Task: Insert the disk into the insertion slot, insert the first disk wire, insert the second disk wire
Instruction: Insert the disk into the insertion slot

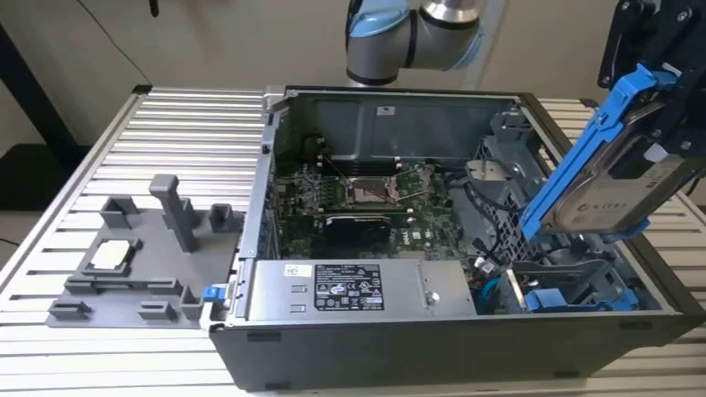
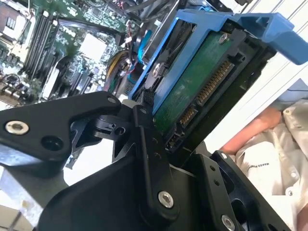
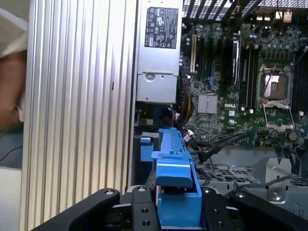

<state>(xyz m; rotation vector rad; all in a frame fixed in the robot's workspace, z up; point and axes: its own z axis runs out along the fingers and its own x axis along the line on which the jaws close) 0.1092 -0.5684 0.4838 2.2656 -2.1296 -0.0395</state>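
Note:
In the exterior view my gripper [image 1: 651, 145] is shut on the disk [image 1: 604, 203]. The disk is a silver-grey drive in a bright blue bracket, held tilted above the right end of the open computer case. Its lower end hangs just over the insertion slot [image 1: 557, 277] in the grey perforated drive cage. In the second wrist view the disk [image 2: 192, 91] shows its green underside and connector, with my black fingers [image 2: 147, 144] clamped on its edges. The first wrist view has the blue bracket [image 3: 174, 168] between the fingers, above the cage [image 3: 231, 173]. Blue cables [image 1: 488, 291] lie beside the cage.
A grey power supply box with a white sticker [image 1: 342, 289] fills the case front, and the motherboard [image 1: 364, 198] lies behind it. A grey fixture [image 1: 144, 256] stands on the slatted table at the exterior view's left. A person's arm [image 2: 250, 134] is close to the case.

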